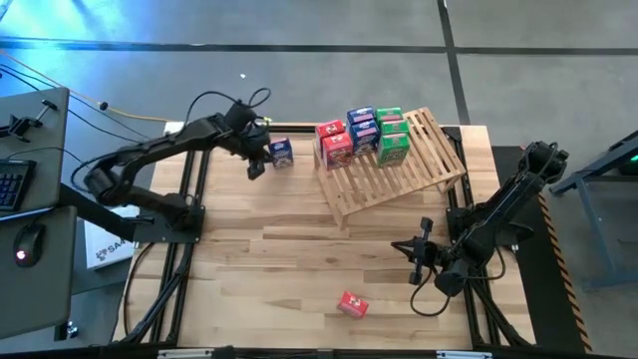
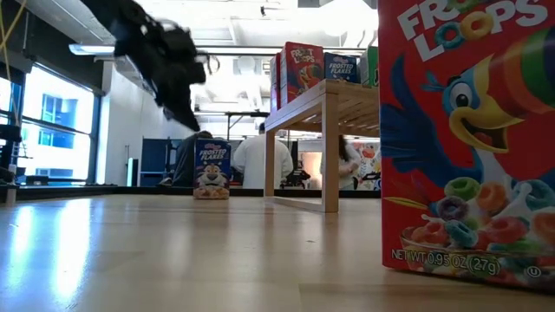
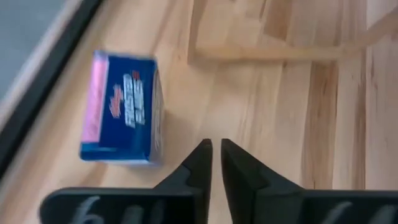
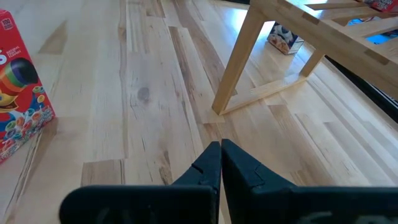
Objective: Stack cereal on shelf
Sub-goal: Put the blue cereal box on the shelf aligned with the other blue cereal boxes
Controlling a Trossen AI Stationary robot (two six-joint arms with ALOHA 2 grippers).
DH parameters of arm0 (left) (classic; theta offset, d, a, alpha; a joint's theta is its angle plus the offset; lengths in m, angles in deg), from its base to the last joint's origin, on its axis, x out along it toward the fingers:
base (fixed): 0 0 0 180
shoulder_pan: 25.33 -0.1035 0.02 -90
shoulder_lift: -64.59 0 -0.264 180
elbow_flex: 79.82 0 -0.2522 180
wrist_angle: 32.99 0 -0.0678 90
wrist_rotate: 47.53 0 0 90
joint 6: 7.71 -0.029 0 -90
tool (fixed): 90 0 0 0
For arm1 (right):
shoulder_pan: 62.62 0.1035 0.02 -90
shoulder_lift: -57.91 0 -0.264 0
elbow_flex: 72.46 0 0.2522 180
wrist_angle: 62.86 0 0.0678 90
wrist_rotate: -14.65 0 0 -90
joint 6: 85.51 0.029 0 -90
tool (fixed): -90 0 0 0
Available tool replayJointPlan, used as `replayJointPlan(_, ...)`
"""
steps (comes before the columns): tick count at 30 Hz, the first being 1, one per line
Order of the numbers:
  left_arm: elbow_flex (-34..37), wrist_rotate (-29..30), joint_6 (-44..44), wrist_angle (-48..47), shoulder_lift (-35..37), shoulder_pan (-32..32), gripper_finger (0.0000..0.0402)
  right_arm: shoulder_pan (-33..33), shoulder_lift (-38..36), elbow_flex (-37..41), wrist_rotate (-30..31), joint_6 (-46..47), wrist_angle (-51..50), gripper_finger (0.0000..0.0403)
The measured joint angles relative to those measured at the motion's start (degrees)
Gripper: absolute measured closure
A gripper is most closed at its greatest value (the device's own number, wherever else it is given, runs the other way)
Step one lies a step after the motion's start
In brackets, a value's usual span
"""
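A blue cereal box (image 1: 282, 153) stands upright on the table just left of the slatted wooden shelf (image 1: 399, 179); it also shows in the low view (image 2: 212, 169) and the left wrist view (image 3: 124, 112). Several red, blue and green boxes (image 1: 364, 133) stand on the shelf's high far end. A red box (image 1: 352, 304) stands alone near the table's front edge, close to the low camera (image 2: 468, 130). My left gripper (image 1: 257, 165) hovers shut and empty beside the blue box, above the table (image 3: 216, 155). My right gripper (image 1: 414, 249) is shut and empty, low over the table's right middle (image 4: 219, 155).
The shelf's legs (image 4: 239, 68) stand on the plank table between the two arms. A desk with a keyboard and mouse (image 1: 25, 199) stands beyond the table's left edge. People (image 2: 260, 160) show in the room behind the table.
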Motion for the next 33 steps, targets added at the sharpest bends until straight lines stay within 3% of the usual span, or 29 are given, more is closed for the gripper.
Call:
replayJointPlan(7, -0.02, 7.83, 4.39, 0.87, 7.55, 6.07, 0.0304, 0.0, 0.0, 0.0, -0.06, 0.0, 0.0, 0.0402)
replayJointPlan(12, -0.02, 9.22, 7.62, 2.52, 6.06, 7.19, 0.0237, 0.0, 0.0, 0.0, -0.53, 0.0, 0.31, 0.0402)
replayJointPlan(18, -0.02, 16.49, 5.13, 6.45, 1.61, 6.94, 0.0172, 0.0, 0.0, 0.0, -0.68, 0.0, 0.43, 0.0402)
replayJointPlan(24, -0.02, 20.77, 1.19, 10.22, -1.93, 6.05, 0.0148, 0.0, 0.0, 0.0, -0.89, -0.02, 0.43, 0.0402)
replayJointPlan(33, -0.09, 22.12, -0.39, 11.78, -6.36, 3.59, 0.0147, 0.0, 0.0, 0.0, -0.94, -0.02, 0.43, 0.0402)
